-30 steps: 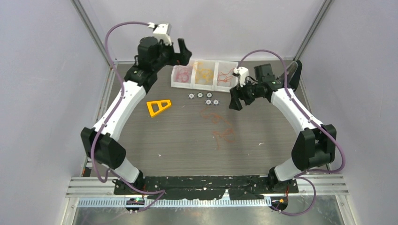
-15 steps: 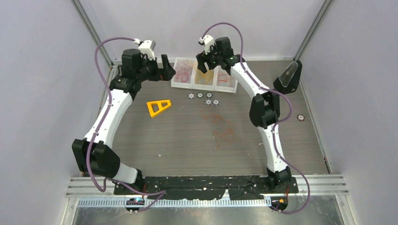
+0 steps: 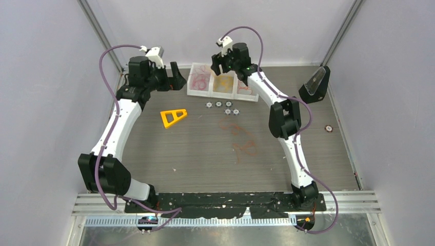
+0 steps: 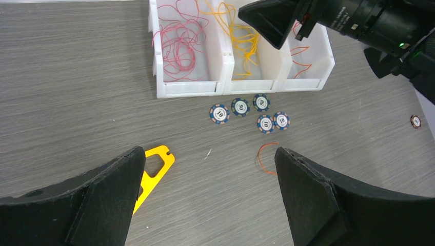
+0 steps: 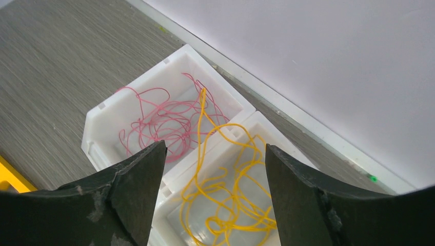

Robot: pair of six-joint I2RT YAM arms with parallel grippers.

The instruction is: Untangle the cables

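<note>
A white three-part bin (image 3: 198,93) stands at the back. Pink-red cables (image 4: 182,41) lie in its left part, yellow cables (image 5: 231,205) in the middle, orange ones (image 4: 300,48) in the right. One yellow strand (image 5: 201,110) arches over the divider into the pink part. A tangle of orange-red cables (image 3: 241,137) lies loose on the table; one end (image 4: 262,156) shows in the left wrist view. My right gripper (image 3: 221,64) is open and empty above the yellow part. My left gripper (image 3: 175,78) is open and empty, left of the bin.
Several blue poker chips (image 3: 222,106) lie in front of the bin. A yellow triangular frame (image 3: 173,117) lies to the left. A black-and-clear stand (image 3: 314,84) sits at the right, with one more chip (image 3: 329,128) near it. Side walls close in the table.
</note>
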